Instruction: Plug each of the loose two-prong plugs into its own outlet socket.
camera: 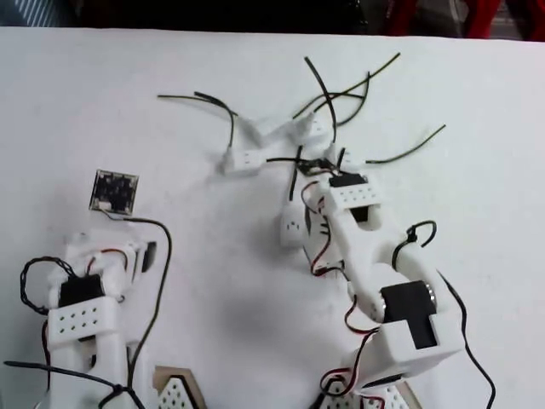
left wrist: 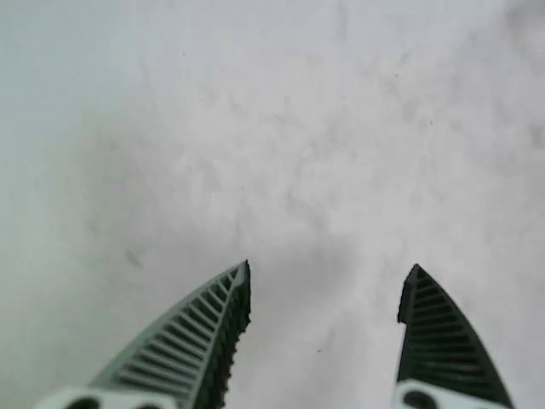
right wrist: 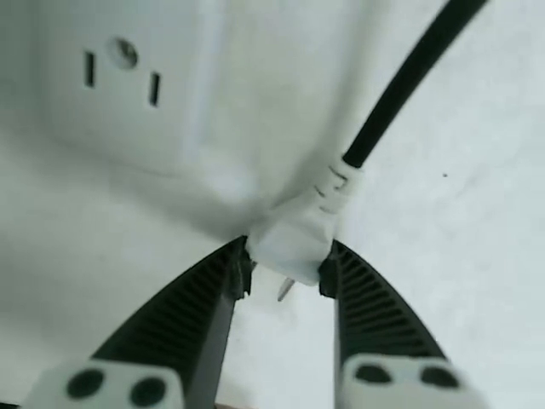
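My right gripper [right wrist: 285,273] is shut on a white two-prong plug [right wrist: 291,237] whose black cord [right wrist: 409,81] runs away from it; one metal prong shows between the fingers. A white outlet socket [right wrist: 119,81] with two slots and a round hole lies close beside the plug, apart from it. From above, the right gripper [camera: 317,172] sits just to the right of that socket [camera: 292,228]. More white plug pieces [camera: 243,159] with black cords [camera: 341,89] lie farther back. My left gripper [left wrist: 330,281] is open over bare table, at the near left [camera: 140,256].
A small black square board [camera: 113,190] is the left arm's wrist camera, mounted on the arm above the white table [camera: 213,281], with a black cable running back to it. Tangled cords spread across the far middle. The table's far edge meets a dark background.
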{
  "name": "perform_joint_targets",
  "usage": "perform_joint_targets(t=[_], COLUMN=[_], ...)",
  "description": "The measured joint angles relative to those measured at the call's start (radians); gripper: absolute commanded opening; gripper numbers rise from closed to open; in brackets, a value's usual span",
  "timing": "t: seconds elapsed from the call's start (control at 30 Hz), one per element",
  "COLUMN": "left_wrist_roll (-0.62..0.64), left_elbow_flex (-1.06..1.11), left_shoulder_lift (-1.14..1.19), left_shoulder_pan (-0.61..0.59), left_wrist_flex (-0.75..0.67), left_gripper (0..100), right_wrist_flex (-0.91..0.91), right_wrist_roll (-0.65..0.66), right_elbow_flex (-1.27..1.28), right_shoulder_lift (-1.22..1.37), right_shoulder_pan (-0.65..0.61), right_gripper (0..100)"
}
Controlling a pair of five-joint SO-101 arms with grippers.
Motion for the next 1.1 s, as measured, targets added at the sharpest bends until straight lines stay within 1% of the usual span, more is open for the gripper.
perform_joint_targets(t=[0.17, 0.33, 0.57, 0.67, 0.77, 0.9, 0.97, 1.07, 1.1], left_wrist_roll=[0.0, 0.0, 0.0, 0.0, 0.0, 0.0, 0.0, 0.0, 0.0], left_elbow_flex=[0.0, 0.0, 0.0, 0.0, 0.0, 0.0, 0.0, 0.0, 0.0], left_shoulder_lift=[0.0, 0.0, 0.0, 0.0, 0.0, 0.0, 0.0, 0.0, 0.0], left_shoulder_pan=[0.0, 0.0, 0.0, 0.0, 0.0, 0.0, 0.0, 0.0, 0.0], left_wrist_flex=[0.0, 0.0, 0.0, 0.0, 0.0, 0.0, 0.0, 0.0, 0.0], left_gripper=[28, 28, 28, 28, 28, 28, 28, 28, 28], right_wrist_flex=[0.112, 0.127, -0.057, -0.089, -0.121, -0.12, -0.121, -0.126, -0.126], right_wrist_roll=[0.0, 0.0, -0.002, -0.002, 0.028, 0.046, 0.046, 0.046, 0.046], right_elbow_flex=[-0.064, -0.054, 0.078, 0.074, 0.077, 0.068, 0.068, 0.068, 0.068], right_shoulder_lift=[-0.11, -0.176, -0.12, -0.054, 0.014, 0.023, 0.028, 0.029, 0.029], right_shoulder_pan=[-0.02, -0.072, -0.054, -0.015, 0.031, 0.051, 0.054, 0.058, 0.064], right_gripper=[14.6, 11.8, 11.7, 11.6, 11.6, 11.5, 9.1, 1.8, 1.5])
